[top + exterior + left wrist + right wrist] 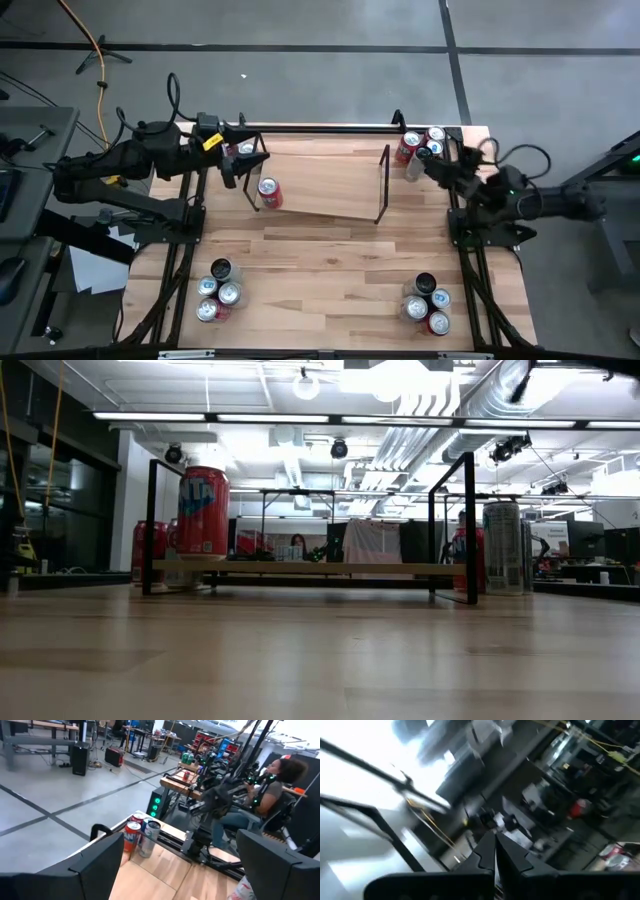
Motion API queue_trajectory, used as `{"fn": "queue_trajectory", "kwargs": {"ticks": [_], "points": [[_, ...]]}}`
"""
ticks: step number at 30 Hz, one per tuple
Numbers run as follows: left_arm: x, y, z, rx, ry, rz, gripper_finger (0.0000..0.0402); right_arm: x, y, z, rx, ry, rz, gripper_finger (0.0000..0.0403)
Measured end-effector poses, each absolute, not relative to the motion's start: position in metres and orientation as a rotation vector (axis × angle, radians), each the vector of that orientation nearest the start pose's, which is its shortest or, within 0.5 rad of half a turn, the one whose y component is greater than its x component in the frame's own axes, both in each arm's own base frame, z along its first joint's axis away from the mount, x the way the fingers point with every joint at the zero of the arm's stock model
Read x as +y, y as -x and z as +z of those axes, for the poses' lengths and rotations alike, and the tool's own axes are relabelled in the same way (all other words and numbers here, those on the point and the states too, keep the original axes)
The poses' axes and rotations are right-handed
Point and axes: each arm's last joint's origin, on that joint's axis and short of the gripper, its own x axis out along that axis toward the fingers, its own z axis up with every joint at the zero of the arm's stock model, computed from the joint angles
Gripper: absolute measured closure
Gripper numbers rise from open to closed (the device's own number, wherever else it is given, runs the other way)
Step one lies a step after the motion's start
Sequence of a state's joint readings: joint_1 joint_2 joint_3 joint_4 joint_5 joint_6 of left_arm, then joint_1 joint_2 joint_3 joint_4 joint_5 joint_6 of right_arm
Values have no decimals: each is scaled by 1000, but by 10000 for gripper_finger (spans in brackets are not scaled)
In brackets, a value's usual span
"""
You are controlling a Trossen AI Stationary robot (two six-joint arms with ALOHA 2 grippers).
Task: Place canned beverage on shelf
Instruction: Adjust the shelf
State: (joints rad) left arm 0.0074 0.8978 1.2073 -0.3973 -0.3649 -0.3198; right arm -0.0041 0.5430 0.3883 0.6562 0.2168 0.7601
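My left gripper (240, 165) is in the upper left part of the high view, at the left end of the shelf (330, 205). Its jaws are wide open and hold nothing. In the left wrist view my two fingers (97, 862) stand far apart, and a red can and a silver can show beyond, between them, while a small piece of a red and white can shows at the bottom right corner, beside one finger.

The red can (268, 192) stands on the left end of the wooden top. In the low view it is at the upper left, upright on the top (203, 512). I judge the placing itself to be done, so the step in hand is taking my left gripper away cleanly.

To do this well, I should keep the jaws open and draw back away from the can, not across it. The can is close to the shelf's edge and to my fingers, so a sideways touch could tip it or push it off. I must also stay clear of the thin black rods at that end.

My right gripper (428, 165) is moving fast in the upper right of the high view, jaws closed and empty, just beside the group of cans (415, 145) in that corner.
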Motion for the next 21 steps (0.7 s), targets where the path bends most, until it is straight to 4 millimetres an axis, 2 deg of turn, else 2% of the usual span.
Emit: {"fn": "queue_trajectory", "kwargs": {"ticks": [4, 6, 9, 12, 15, 18, 21], "points": [[12, -165, 433, 27, 291, 392, 64, -4, -180, 340, -326, -590, -110, 402], [12, -165, 433, 27, 291, 392, 64, -7, -202, 349, -105, -548, -175, 402], [12, -163, 434, 25, 291, 391, 64, -15, -221, 357, 299, -535, -297, 402], [12, -163, 434, 24, 277, 391, 64, -22, -235, 359, 636, -484, -403, 402], [12, -163, 434, 31, 251, 391, 64, -28, -249, 359, 855, -429, -454, 402], [12, -163, 434, 30, 249, 390, 64, -32, -266, 350, 1014, -415, -462, 402], [12, -163, 434, 30, 249, 391, 64, -32, -284, 341, 1091, -392, -385, 402]]}}
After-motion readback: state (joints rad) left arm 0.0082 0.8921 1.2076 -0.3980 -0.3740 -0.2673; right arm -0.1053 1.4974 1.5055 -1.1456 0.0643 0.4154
